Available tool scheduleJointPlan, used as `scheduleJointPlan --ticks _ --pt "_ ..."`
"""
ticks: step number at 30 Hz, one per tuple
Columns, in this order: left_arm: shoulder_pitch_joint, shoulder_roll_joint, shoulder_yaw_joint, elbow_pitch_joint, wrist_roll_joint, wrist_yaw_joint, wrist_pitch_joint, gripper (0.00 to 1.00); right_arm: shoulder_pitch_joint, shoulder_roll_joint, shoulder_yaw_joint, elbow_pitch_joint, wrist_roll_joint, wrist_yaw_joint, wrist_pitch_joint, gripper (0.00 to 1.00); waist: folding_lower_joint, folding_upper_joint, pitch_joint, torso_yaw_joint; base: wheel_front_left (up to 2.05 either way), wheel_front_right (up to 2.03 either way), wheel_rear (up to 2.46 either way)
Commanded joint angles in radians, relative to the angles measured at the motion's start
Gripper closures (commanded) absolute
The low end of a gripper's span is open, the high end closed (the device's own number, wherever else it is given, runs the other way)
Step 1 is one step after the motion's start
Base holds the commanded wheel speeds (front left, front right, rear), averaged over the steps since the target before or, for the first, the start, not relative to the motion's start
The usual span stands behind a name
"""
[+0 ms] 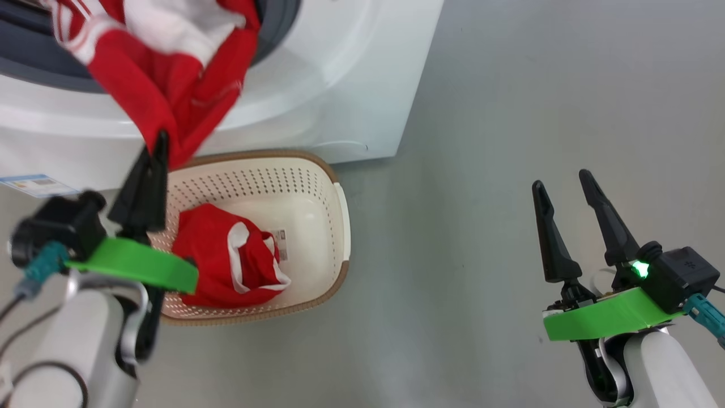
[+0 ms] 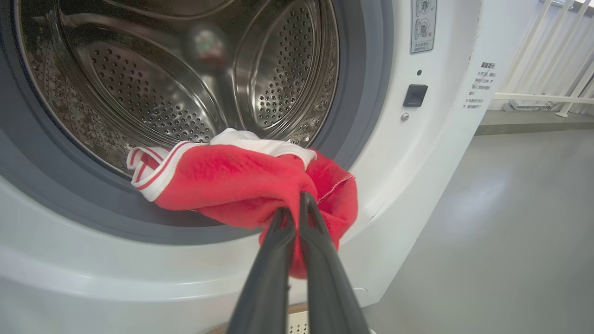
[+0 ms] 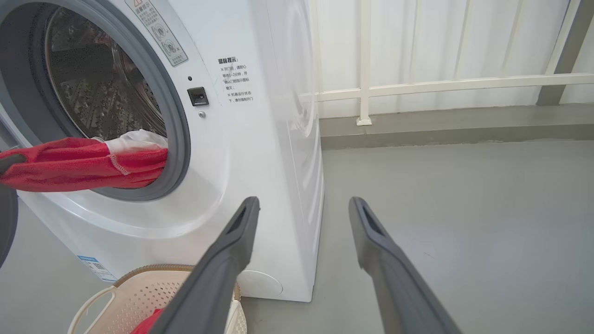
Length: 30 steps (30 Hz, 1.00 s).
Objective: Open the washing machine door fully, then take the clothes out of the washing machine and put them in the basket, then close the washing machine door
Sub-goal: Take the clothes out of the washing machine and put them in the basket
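At the tips of the black left claw [image 2: 295, 206], the garment [image 2: 232, 183] is bright red with white trim and a striped cuff. Beyond it the washing machine [image 2: 417, 157] is white, its ring [image 2: 366, 93] grey, its drum [image 2: 139, 93] steel, dotted with holes. Below the claw, the basket [image 1: 306, 187] is cream, brown-rimmed.

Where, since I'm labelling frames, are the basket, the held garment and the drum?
basket [image 1: 343, 221], head view, right rim.
held garment [image 2: 232, 183], left wrist view, red middle.
drum [image 2: 139, 93], left wrist view, perforated back wall.

A red garment [image 2: 232, 185] blocks the lower lip of the drum [image 2: 153, 93] mouth; above it the way in is open. The basket [image 1: 341, 226], half filled by a second garment [image 1: 209, 266], stands just before the washing machine [image 1: 351, 73].
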Motion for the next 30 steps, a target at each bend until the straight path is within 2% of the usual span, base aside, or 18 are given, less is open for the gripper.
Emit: scheduleJointPlan --ticks 1,15,24,30 --pt "0.018 0.028 0.035 -0.031 0.005 0.009 -0.008 1.00 0.016 -0.005 0.016 -0.020 0.007 0.005 -0.006 0.00 0.0000 0.0000 -0.029 0.015 0.00 0.00 0.00" --pt "0.228 -0.007 0.006 -0.200 -0.005 0.050 0.003 1.00 0.066 -0.005 0.008 -0.010 0.012 0.005 -0.006 0.00 0.0000 0.0000 -0.157 0.041 0.00 0.00 0.00" --pt "0.335 -0.011 -0.002 -0.349 -0.017 0.094 0.033 1.00 0.084 -0.005 0.001 -0.014 0.014 0.005 -0.006 0.00 0.0000 0.0000 -0.184 0.046 0.00 0.00 0.00" --pt "0.353 -0.016 -0.004 -0.368 -0.032 0.103 0.047 1.00 0.086 -0.005 -0.005 -0.023 0.011 0.005 -0.006 0.00 0.0000 0.0000 -0.175 0.048 0.00 0.00 0.00"
